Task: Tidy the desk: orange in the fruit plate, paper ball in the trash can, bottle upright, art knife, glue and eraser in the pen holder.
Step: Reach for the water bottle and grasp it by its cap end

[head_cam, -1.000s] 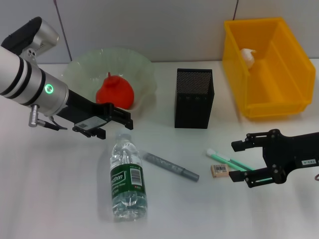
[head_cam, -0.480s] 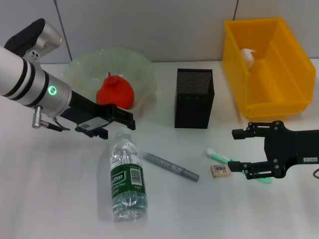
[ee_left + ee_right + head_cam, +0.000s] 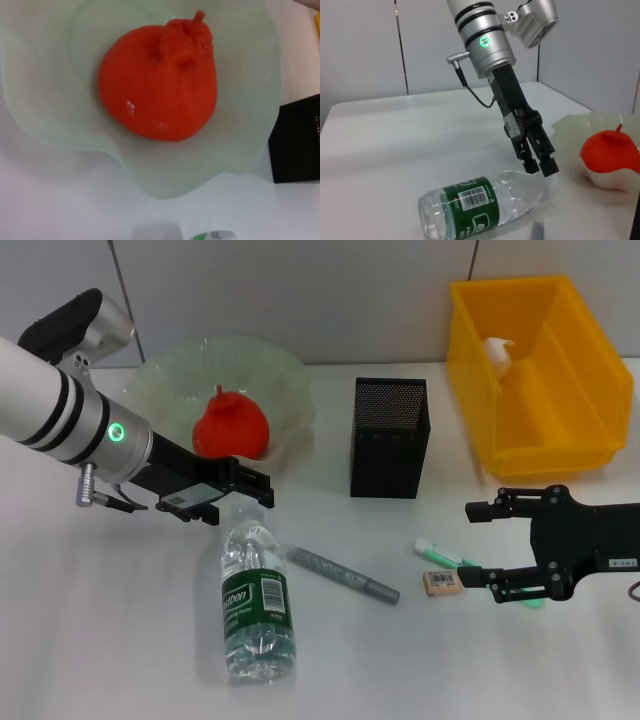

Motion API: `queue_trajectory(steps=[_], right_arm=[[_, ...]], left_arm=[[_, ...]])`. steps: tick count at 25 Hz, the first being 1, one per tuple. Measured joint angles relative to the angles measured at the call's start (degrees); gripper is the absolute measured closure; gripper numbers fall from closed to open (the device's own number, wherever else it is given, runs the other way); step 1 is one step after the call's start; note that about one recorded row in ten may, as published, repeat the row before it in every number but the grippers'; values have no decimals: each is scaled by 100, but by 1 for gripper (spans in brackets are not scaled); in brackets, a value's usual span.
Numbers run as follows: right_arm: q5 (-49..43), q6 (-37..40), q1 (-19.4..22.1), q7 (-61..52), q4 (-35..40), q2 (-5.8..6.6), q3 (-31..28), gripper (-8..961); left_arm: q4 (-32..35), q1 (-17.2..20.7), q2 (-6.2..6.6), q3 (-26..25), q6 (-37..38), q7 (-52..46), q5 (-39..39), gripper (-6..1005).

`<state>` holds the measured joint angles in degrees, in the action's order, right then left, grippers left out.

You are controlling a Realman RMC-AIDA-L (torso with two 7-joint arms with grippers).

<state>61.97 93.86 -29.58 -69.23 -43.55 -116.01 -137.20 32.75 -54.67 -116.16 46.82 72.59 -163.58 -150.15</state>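
The clear bottle [image 3: 256, 595] lies on its side on the white desk, cap toward the fruit plate. My left gripper [image 3: 266, 492] hovers just above that cap, open with nothing between its fingers; it also shows in the right wrist view as the left gripper [image 3: 542, 168] over the bottle [image 3: 480, 205]. The orange [image 3: 230, 425] sits in the pale-green fruit plate [image 3: 280, 370]. The paper ball [image 3: 498, 352] lies in the yellow trash can [image 3: 560, 455]. My right gripper [image 3: 470, 545] is open, one finger over the green glue [image 3: 440, 556], beside the eraser [image 3: 441, 582]. The grey art knife [image 3: 343, 575] lies between the bottle and the eraser.
The black mesh pen holder [image 3: 390, 437] stands upright mid-desk between plate and trash can. The left wrist view looks down on the orange [image 3: 157, 90] in the plate [image 3: 240, 150], with the pen holder [image 3: 297, 140] at one edge.
My left gripper has slid a little right and lower, toward the bottle's cap. The right gripper shifted so its lower finger came over the glue, then held almost still.
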Motion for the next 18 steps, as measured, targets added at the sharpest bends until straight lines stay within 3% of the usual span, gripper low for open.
queue_trajectory(steps=[18], right_arm=[[-28,7,5,14,5,0,23,183]], left_arm=[[-226,-36,-87,1,-298,1,36,235]])
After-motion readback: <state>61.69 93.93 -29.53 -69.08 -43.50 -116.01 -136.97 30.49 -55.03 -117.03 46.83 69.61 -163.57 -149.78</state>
